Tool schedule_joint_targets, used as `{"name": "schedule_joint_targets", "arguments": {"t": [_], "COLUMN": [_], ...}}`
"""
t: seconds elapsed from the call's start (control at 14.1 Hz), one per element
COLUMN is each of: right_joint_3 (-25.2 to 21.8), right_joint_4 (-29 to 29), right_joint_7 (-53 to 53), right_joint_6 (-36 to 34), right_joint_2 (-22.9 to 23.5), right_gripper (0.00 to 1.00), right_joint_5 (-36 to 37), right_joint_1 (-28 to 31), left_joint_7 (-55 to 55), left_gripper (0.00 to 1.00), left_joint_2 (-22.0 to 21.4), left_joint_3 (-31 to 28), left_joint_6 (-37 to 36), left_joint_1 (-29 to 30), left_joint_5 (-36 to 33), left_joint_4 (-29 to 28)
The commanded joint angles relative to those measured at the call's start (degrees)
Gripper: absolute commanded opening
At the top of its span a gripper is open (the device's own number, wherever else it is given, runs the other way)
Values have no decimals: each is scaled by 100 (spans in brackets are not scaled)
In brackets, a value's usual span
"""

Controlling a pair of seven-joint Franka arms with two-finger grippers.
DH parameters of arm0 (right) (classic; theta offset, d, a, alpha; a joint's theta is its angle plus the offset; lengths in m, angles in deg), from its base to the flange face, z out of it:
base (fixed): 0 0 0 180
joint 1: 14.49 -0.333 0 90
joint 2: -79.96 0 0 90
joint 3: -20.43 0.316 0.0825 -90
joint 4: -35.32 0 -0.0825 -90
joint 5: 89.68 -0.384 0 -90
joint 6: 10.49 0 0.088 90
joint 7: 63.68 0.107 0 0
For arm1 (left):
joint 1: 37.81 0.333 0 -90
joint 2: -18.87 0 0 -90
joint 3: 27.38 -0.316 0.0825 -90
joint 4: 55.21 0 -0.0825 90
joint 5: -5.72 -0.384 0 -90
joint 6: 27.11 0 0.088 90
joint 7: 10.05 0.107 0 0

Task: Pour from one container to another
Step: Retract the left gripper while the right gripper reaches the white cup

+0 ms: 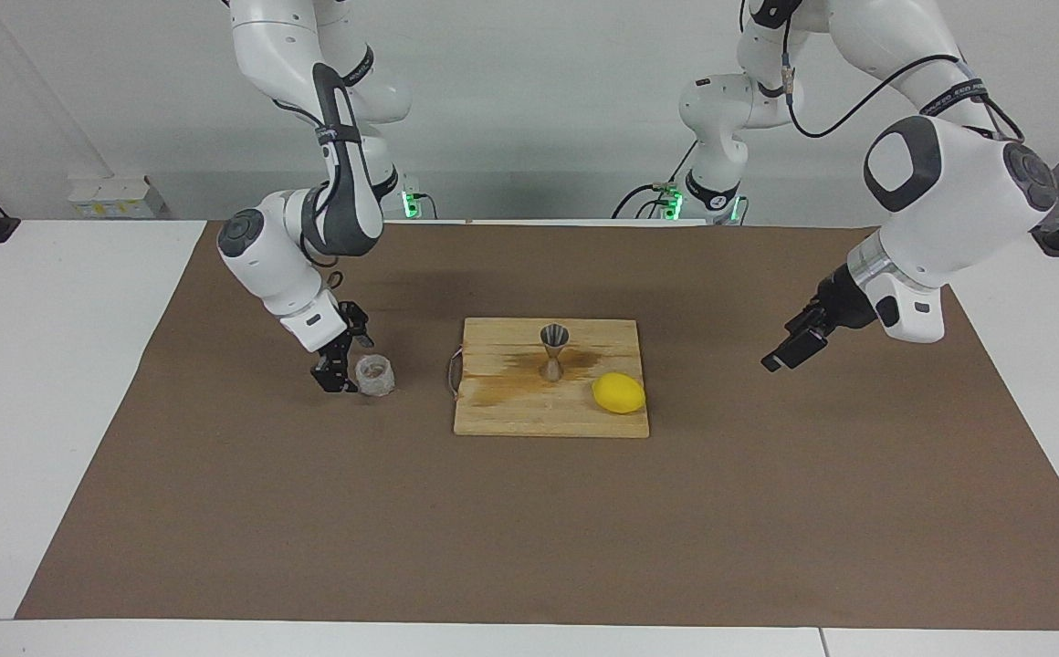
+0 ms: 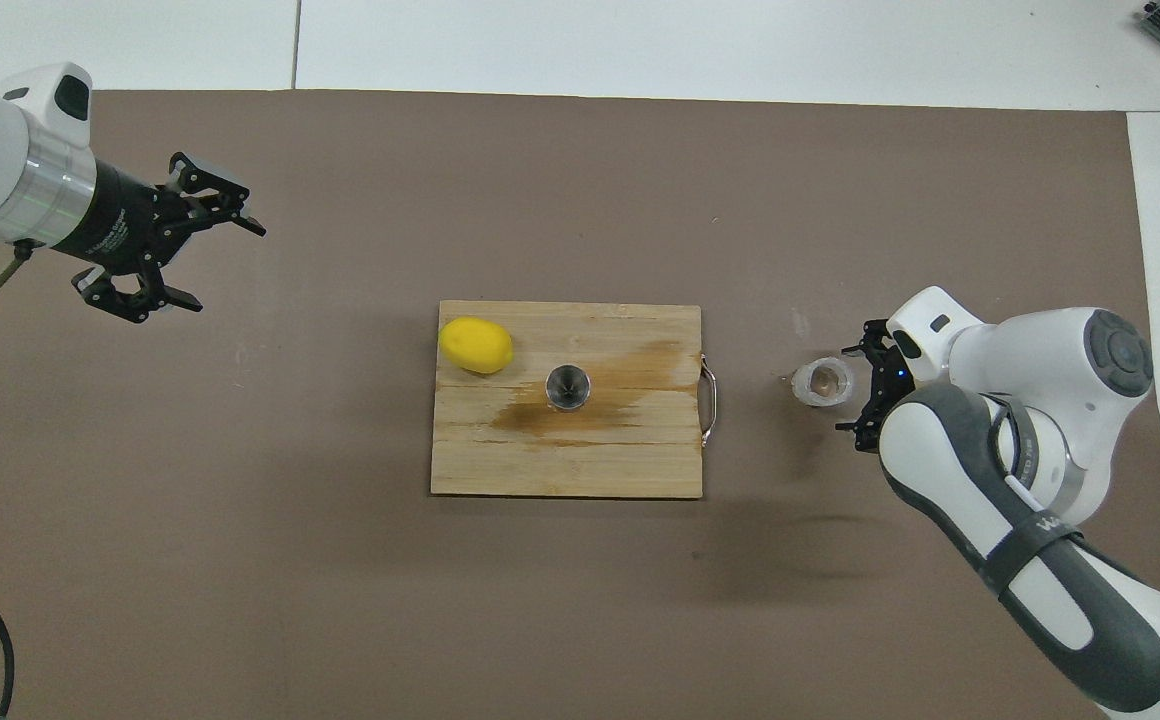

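Reaching low beside the cup [image 1: 375, 375], the right gripper [image 1: 336, 376] is sitting just off the brown mat [image 1: 529, 547], its fingers spread apart and holding nothing; in the overhead view one black finger [image 2: 855, 350] is showing at each side of the cup's end toward the right arm, close to it, though whether either is touching the wall cannot be told. That cup, a squat crinkled whitish thing, is standing upright on the mat between the mat's edge at the right arm's end and the board [image 1: 502, 415], just off the board's wire handle [image 1: 451, 372]. The wooden board is lying about midway along the mat, and the jigger [image 1: 554, 350] is standing upright near its middle on a dark wet-looking stain, well apart from the cup. A lemon [image 1: 619, 393] is resting on the board's corner toward the left arm's end, on the edge farther from the robots. The left gripper [image 1: 783, 350] is hanging in the air over bare mat toward the left arm's end, well clear of the board, with its fingers wide apart and empty, tilted downward.
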Motion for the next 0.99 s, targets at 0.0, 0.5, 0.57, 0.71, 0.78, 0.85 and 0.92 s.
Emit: {"name": "schedule_joint_targets", "arguments": {"t": [0.0, 0.5, 0.57, 0.71, 0.78, 0.85, 0.92], "right_joint_3": [48, 48, 48, 48, 48, 48, 57], "right_joint_4": [44, 79, 79, 79, 70, 70, 61], "right_joint_7": [-493, -996, -997, -997, -997, -988, -979], "right_joint_6": [321, 525, 525, 534, 534, 534, 543], "right_joint_2": [231, 320, 320, 320, 320, 311, 311], "right_gripper": [100, 100, 92, 53, 33, 22, 20], "right_joint_5": [-480, -1080, -1080, -1097, -1097, -1097, -1097], "right_joint_1": [49, -145, -145, -145, -145, -153, -162], "left_joint_7": [1008, 3769, 3860, 3939, 4166, 4603, 4869], "left_gripper": [100, 100, 100, 100, 100, 100, 100], "left_joint_2": [151, -130, -183, -402, -542, -640, -684], "left_joint_3": [46, -7, -15, 11, 20, 20, 2], "left_joint_6": [-122, -184, -192, -201, -262, -498, -709], "left_joint_1": [57, 153, 153, 153, 153, 153, 162], "left_joint_5": [-526, -1556, -1565, -1565, -1547, -1538, -1530], "left_joint_4": [297, 306, 306, 297, 254, 245, 244]}}
